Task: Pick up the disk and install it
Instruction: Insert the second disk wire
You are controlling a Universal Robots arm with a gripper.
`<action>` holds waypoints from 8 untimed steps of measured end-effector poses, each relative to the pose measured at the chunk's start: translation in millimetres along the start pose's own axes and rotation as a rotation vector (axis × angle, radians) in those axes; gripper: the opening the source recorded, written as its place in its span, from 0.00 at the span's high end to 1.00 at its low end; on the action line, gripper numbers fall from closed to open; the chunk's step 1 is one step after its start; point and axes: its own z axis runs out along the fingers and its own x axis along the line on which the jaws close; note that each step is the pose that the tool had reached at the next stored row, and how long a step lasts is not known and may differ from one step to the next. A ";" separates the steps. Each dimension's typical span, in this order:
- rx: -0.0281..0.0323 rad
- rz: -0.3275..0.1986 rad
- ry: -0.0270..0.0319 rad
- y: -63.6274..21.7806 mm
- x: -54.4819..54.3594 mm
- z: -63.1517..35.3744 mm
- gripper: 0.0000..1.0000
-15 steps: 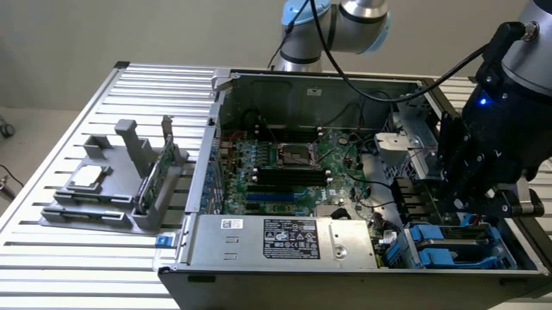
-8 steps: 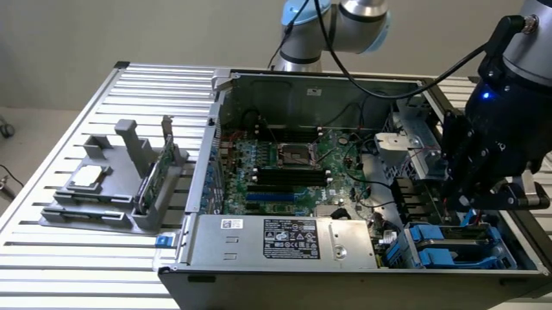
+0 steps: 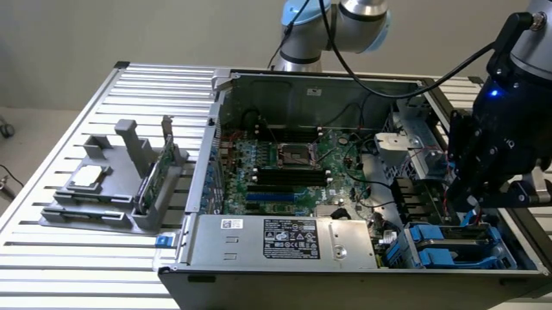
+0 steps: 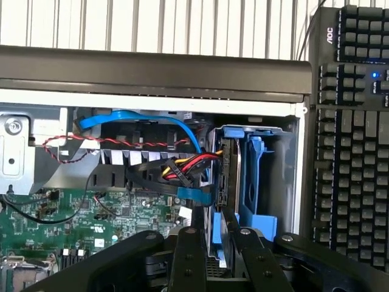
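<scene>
The tool (image 4: 213, 243) is part open around the disk (image 4: 217, 240) by its blue-framed edge, on edge above the blue drive bay (image 3: 456, 244) at the case's (image 3: 345, 284) 4 o'clock corner; cables (image 4: 182, 167) crowd one side.

Disk on edge in the drive bay

The disk (image 4: 226, 173), dark metal edged by a blue plastic carrier frame, stands upright inside the blue bay at the case's corner, beside red, yellow and blue cables; its blue frame (image 3: 448, 248) shows from outside.
</scene>
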 end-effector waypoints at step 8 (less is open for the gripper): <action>0.0000 -0.002 -0.0145 2.7 4.5 4.7 0.74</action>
